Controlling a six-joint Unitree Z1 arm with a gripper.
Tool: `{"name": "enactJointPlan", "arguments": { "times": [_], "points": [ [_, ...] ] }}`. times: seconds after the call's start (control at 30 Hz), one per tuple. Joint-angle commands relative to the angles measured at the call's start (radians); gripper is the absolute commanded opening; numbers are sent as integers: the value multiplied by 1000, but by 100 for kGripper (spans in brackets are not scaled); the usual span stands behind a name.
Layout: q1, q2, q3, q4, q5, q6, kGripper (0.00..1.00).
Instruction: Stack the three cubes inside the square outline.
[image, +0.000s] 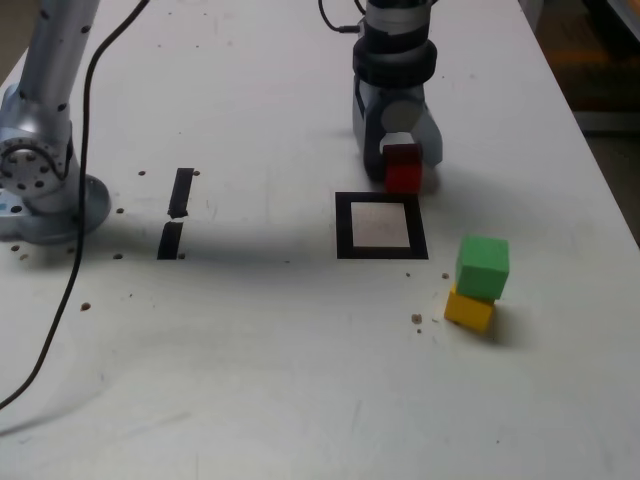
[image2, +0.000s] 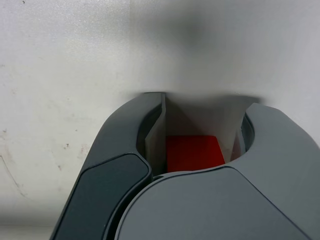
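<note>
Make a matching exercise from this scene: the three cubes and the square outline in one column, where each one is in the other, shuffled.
Things:
1. red cube
2. green cube
3. yellow cube
4. square outline

Places:
A. on the table under another cube
B. between the pincer's jaws, just beyond the square
C. holds no cube
D. on top of another cube

Pairs: 1-B, 2-D, 3-A, 4-C

White table (image: 250, 380), square outline (image: 345, 225), red cube (image: 403, 170), yellow cube (image: 468, 311)
</note>
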Motion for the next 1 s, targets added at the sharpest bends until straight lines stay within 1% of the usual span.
{"name": "enactJointPlan", "arguments": {
  "times": [0.0,0.1,0.3,0.43,0.53,0.73,0.97],
  "points": [
    [-8,-35,4,11,11,-5,10],
    [-18,-80,15,40,32,-25,10],
    [-46,-195,54,127,68,-97,10],
    [-83,-248,98,145,80,-164,10],
    [-119,-261,130,135,81,-219,10],
    [-191,-248,177,64,80,-325,10],
    [-213,-222,201,-3,81,-352,12]
  ]
}}
